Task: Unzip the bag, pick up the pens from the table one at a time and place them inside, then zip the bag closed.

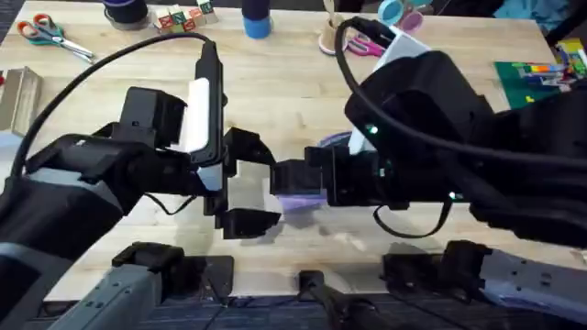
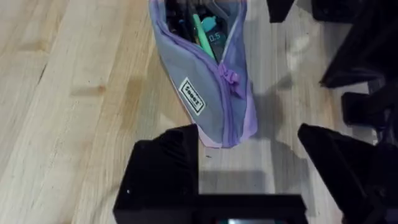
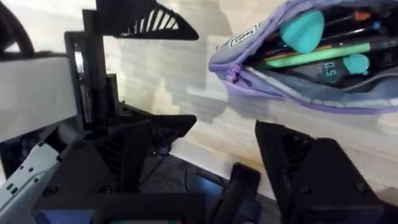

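My left gripper (image 1: 249, 179) is spread wide and holds nothing; the bag (image 2: 208, 87) lies on the table (image 2: 68, 106) just ahead of its fingers (image 2: 165, 168), its closed end pointing into the gap between them without touching either. My right gripper (image 3: 217, 162) is wide too and empty, its fingers (image 3: 311, 174) hovering just off the bag's near side. The two grippers face each other closely, the bag between them. The zipper is run open along most of the top; its pull (image 2: 231, 79) sits near the end closest to my left gripper. Inside the mouth I see a green pen (image 3: 314, 56) lying lengthwise among dark things I cannot tell apart. The white label (image 2: 191, 96) faces my left fingers.
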`<state>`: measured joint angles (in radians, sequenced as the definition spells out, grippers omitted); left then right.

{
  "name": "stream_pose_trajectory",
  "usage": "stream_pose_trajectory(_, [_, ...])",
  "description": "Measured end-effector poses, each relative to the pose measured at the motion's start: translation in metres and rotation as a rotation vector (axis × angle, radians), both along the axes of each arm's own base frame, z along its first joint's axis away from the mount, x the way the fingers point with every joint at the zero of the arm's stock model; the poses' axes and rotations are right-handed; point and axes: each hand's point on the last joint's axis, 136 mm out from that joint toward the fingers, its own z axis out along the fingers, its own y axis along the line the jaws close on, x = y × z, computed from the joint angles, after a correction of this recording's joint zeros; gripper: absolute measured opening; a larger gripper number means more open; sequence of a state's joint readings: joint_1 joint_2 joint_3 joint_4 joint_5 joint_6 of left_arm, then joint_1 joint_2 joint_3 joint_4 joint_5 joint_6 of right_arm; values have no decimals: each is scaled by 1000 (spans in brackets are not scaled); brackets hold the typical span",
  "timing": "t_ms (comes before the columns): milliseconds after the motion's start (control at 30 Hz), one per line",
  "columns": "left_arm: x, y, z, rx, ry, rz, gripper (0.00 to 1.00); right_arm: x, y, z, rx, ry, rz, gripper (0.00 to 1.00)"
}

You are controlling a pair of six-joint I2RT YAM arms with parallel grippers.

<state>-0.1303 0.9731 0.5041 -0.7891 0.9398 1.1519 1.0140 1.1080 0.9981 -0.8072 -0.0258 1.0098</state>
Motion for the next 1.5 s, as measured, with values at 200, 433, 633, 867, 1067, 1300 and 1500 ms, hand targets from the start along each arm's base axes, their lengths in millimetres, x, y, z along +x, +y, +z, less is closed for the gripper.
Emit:
stream_pose_trajectory(200, [0, 0, 0, 0, 0, 0, 994, 0, 0, 0, -14, -22, -67, 996])
stream_pose_trajectory(433, [0, 0, 0, 0, 0, 0, 995, -1, 1, 1, -20, -55, -131, 995])
stream_pose_trajectory(633, [0, 0, 0, 0, 0, 0, 994, 2, 3, -6, -49, -62, -160, 996])
stream_pose_trajectory(867, [0, 0, 0, 0, 0, 0, 995, 3, 5, -14, -72, -50, -169, 996])
stream_pose_trajectory(1067, [0, 0, 0, 0, 0, 0, 995, 6, 4, -13, -76, -67, -180, 996])
stream_pose_trajectory(1300, [0, 0, 0, 0, 0, 0, 995, 8, 6, -21, -102, -62, -183, 996])
stream_pose_trajectory(1500, [0, 0, 0, 0, 0, 0, 995, 11, 12, -34, -134, -51, -185, 996])
